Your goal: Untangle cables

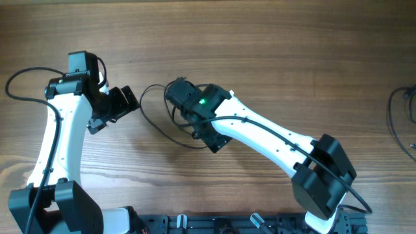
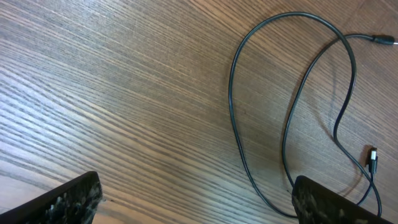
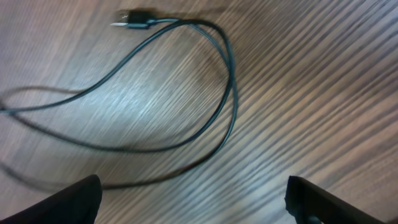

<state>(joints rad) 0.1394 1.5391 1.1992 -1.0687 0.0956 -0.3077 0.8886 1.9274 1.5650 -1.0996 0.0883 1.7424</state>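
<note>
A thin dark cable (image 1: 148, 121) lies in loose loops on the wooden table between my two grippers. In the left wrist view the cable (image 2: 231, 93) forms crossing loops at the right, with two small plug ends (image 2: 384, 40) showing. In the right wrist view the cable (image 3: 230, 68) curves across the top, with a plug (image 3: 130, 18) at the upper left. My left gripper (image 1: 123, 104) (image 2: 199, 202) is open and empty, just left of the loops. My right gripper (image 1: 174, 97) (image 3: 196, 199) is open and empty, right over the loops and covering part of them.
Another thin dark cable (image 1: 396, 120) lies at the far right edge of the table. The thick black arm cable (image 1: 26, 81) loops out at the far left. The arm bases stand along the front edge.
</note>
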